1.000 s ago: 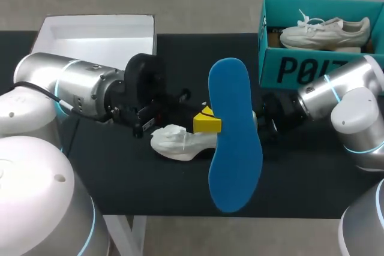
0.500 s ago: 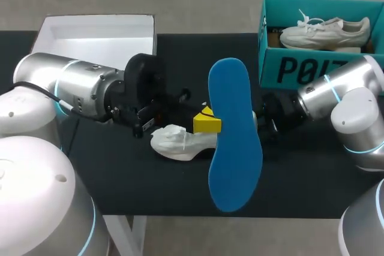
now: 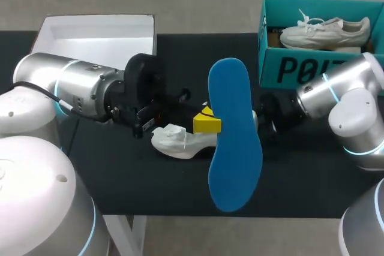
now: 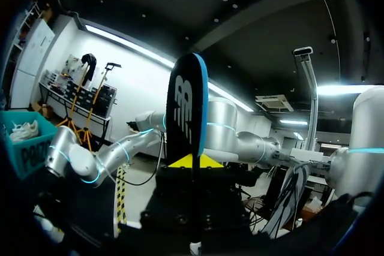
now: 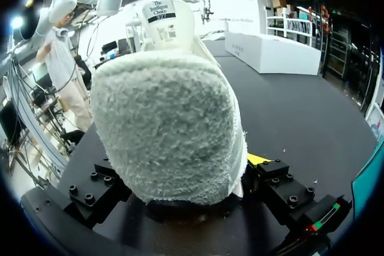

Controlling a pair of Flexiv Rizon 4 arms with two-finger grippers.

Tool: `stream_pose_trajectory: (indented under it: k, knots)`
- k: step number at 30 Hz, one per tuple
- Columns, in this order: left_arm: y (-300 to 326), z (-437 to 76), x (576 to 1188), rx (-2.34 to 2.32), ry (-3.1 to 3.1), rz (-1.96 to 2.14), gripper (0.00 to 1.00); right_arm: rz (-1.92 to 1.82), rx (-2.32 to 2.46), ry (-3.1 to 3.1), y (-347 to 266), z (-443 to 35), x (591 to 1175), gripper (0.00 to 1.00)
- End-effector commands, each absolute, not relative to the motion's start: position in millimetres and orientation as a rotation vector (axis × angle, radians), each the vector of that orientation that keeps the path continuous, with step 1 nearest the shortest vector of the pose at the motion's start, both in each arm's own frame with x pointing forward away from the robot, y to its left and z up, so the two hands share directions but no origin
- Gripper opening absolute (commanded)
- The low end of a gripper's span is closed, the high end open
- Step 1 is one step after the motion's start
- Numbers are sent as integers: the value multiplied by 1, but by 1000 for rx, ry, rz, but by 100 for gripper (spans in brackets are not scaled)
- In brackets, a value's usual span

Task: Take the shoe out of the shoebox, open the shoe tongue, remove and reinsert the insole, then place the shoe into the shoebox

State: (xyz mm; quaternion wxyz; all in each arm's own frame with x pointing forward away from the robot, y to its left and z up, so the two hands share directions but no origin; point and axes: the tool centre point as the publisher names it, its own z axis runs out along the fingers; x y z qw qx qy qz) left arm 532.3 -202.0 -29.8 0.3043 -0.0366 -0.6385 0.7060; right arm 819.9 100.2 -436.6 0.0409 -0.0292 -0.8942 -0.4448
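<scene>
My left gripper (image 3: 209,122) is shut on the blue insole (image 3: 234,136) and holds it above the table's middle. In the left wrist view the insole (image 4: 186,106) stands edge-on between the yellow tips of that gripper (image 4: 193,161), dark underside showing. The white shoe (image 3: 179,141) lies on the black table under the left gripper, its rear part hidden behind the insole. My right gripper (image 5: 180,175) is open, fingers wide apart, with the shoe's fuzzy heel (image 5: 168,124) between them. The right arm (image 3: 327,91) comes in low from the right.
The teal shoebox (image 3: 300,67) stands at the back right with a second white shoe (image 3: 324,31) in it. A white open box (image 3: 96,34) sits at the back left. The table's front edge (image 3: 180,214) runs just below the insole's lower end.
My right arm has shifted very slightly to the left. The left arm, the insole and the shoe have kept still.
</scene>
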Motion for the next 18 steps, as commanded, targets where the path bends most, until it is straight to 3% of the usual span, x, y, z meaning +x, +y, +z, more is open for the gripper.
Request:
stream_pose_trajectory:
  k: [1, 18]
  knots:
    - [-202, -31, 531, -95, -1690, 1873, 0, -1306, -114, -2812, 98, -431, 818, 100]
    - [-202, -31, 531, -95, -1690, 1873, 0, -1034, -105, -3041, 76, -397, 829, 100]
